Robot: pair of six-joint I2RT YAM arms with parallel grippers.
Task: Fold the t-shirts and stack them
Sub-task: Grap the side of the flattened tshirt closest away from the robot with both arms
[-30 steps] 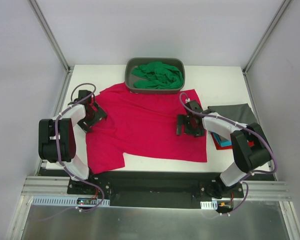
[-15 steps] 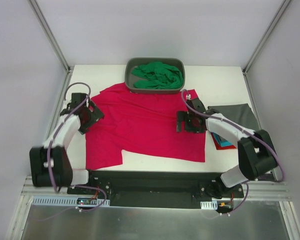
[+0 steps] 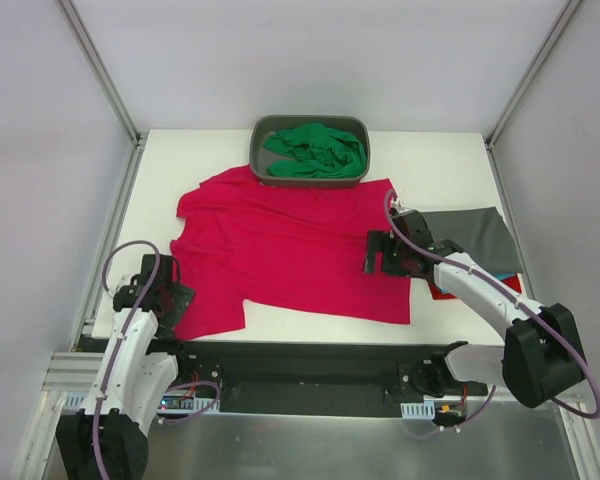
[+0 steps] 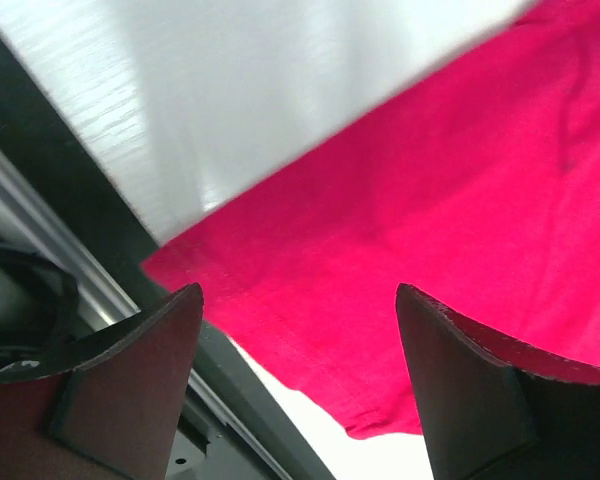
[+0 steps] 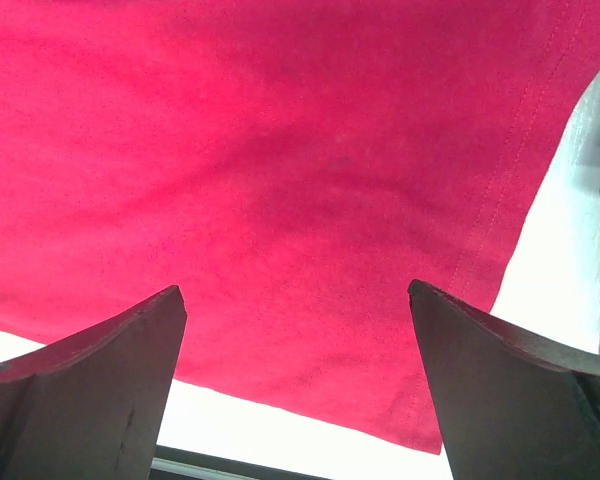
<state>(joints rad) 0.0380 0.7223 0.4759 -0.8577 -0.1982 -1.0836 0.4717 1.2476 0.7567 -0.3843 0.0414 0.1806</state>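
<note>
White surface [image 3: 430, 165], shirt-folding station.

- Left pincer [image 4: 298, 335]: released, empty, directly over the near-left corner of the crimson-pink shirt [image 3: 290, 245], which lies spread flat.
- Right pincer [image 5: 295, 345]: released, empty, above the same shirt's near-right hem.
- Just outward of the right pincer: dark grey shirt [image 3: 480, 228], folded, topping the stack.
- Beyond both pincers: bright green shirt [image 3: 315, 150], crumpled in the grey tub [image 3: 257, 150].

Step, as judged: folding the spread shirt. Next, each pincer must descend and pinch an edge.
</note>
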